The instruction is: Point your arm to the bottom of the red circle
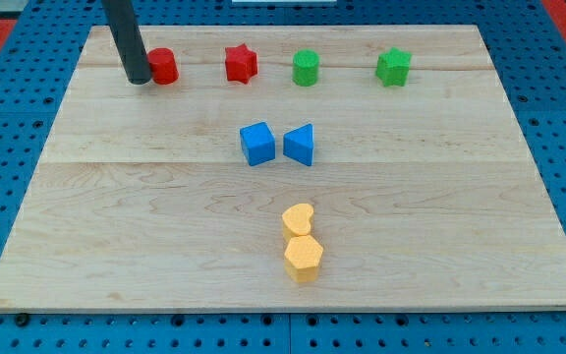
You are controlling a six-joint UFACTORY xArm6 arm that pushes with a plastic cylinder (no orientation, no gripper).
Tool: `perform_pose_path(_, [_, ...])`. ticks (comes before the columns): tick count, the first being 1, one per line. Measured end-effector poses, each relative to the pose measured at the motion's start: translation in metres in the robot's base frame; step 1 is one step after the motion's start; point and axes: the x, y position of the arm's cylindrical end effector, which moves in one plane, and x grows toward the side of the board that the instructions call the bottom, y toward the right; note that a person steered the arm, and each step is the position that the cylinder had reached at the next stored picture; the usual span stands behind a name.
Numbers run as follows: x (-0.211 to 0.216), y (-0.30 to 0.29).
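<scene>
The red circle block sits near the view's top left of the wooden board. My tip rests on the board right at the circle's left side, touching or almost touching it. The dark rod rises from there out of the view's top and hides a little of the circle's left edge.
A red star, a green cylinder and a green star line the top row. A blue cube and a blue triangle sit mid-board. A yellow heart and a yellow hexagon lie below them.
</scene>
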Motion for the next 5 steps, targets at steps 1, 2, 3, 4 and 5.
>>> perform_pose_path(1, [-0.007,0.007])
perform_pose_path(2, [-0.013,0.01])
perform_pose_path(3, [-0.01,0.01])
perform_pose_path(4, [0.014,0.02])
perform_pose_path(5, [0.029,0.038])
